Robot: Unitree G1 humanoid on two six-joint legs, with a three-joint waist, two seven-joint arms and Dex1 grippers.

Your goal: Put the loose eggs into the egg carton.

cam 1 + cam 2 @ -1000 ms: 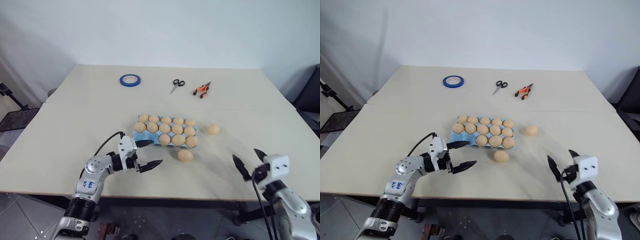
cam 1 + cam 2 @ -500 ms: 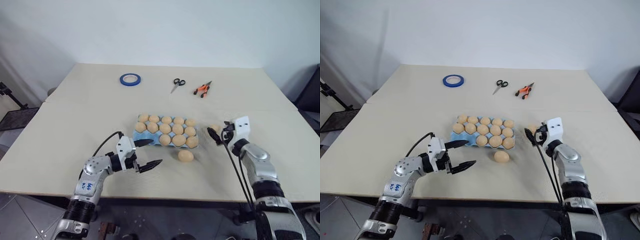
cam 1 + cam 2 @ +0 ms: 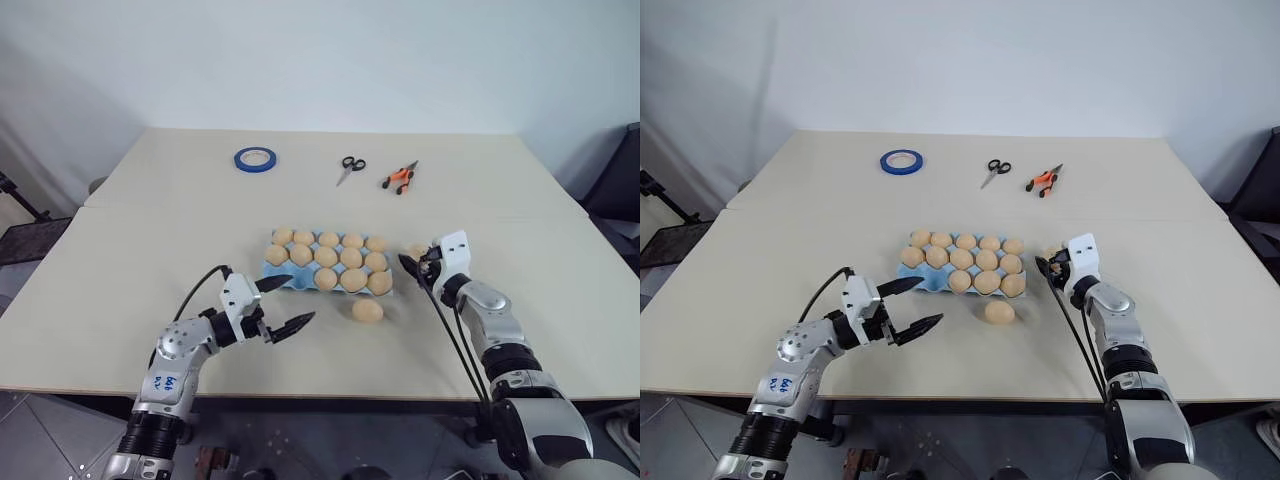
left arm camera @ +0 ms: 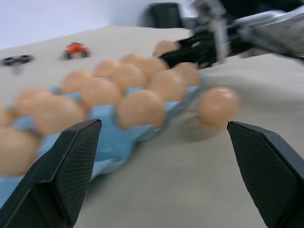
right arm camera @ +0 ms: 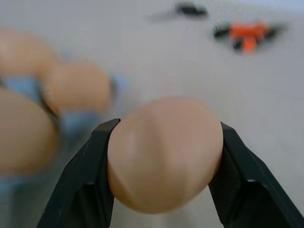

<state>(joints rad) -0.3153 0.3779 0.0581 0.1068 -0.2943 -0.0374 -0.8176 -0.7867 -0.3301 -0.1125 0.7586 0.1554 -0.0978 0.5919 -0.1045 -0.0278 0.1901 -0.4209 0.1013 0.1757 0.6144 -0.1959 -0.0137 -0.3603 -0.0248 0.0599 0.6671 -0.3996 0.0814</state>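
- The left gripper (image 3: 282, 305) hovers nearest, just in front of the egg carton (image 3: 300, 279), its jaws spread wide and empty.
- One loose egg (image 3: 367, 311) lies on the table (image 3: 150, 240) just in front of the carton's right end.
- The right gripper (image 5: 161, 171), beside the carton's right end, pinches the other egg (image 5: 164, 152).
- Tape ring (image 3: 254, 158), scissors (image 3: 348, 168) and pliers (image 3: 398, 177) lie well beyond the carton.

Both arms are silver-grey metal in rounded segments joined by black collars. The left arm (image 3: 180, 350) carries a blue handwritten marking on its silver casing, and a thin black cable arcs from it to a white block at the wrist. The right arm (image 3: 490, 320) has a matching white wrist block and black cables hanging below. Each ends in pointed black fingers (image 4: 71, 166).
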